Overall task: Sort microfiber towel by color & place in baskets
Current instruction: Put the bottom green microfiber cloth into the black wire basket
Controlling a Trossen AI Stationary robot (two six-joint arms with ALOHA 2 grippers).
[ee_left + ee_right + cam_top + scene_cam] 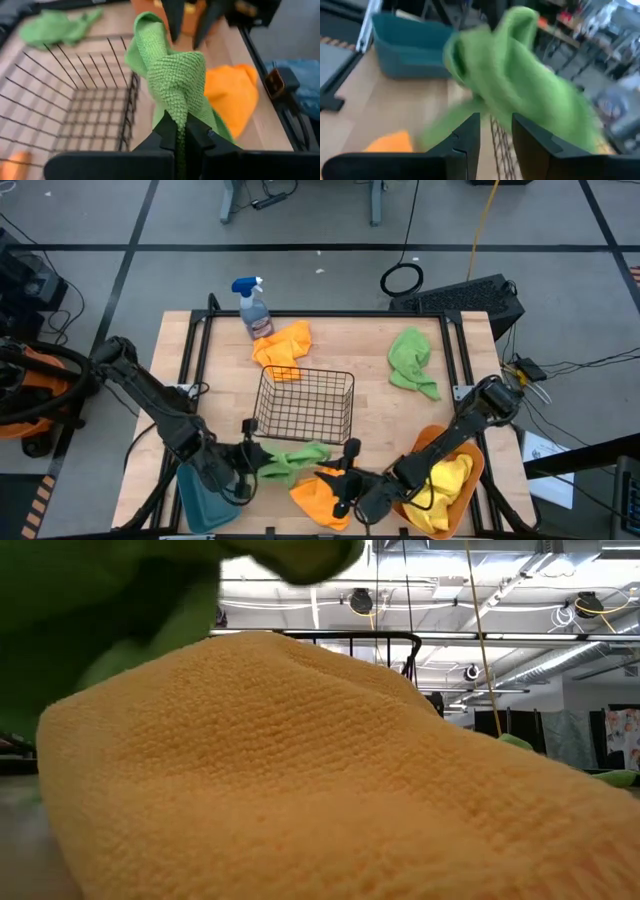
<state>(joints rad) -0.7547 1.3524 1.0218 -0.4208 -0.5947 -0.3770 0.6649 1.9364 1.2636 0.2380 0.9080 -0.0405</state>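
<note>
My left gripper (248, 467) is shut on a green towel (295, 460) near the table's front edge, between the teal tub (203, 498) and the black wire basket (305, 405). The towel (172, 75) stretches away from the fingers toward my right gripper (341, 478). That gripper is open, and the towel's free end (520, 85) hangs just in front of its fingers. An orange towel (320, 502) lies on the table below them and fills the low view (300, 780). The orange tub (470, 470) at the front right holds a yellow towel (450, 480). My left gripper pinches a bunched fold of the green towel (180, 131) between its two fingers, with several layers gathered. The fingers come at a downward slant from the table's left side. The towel is lifted and stands out beyond the fingertips, above the orange towel. I cannot tell whether my right gripper touches the green towel.
A blue-capped spray bottle (252, 305) stands at the far left. An orange towel (283, 348) lies beside it, and a green towel (412, 362) lies at the far right. The wire basket stands mid-table, just beyond both grippers.
</note>
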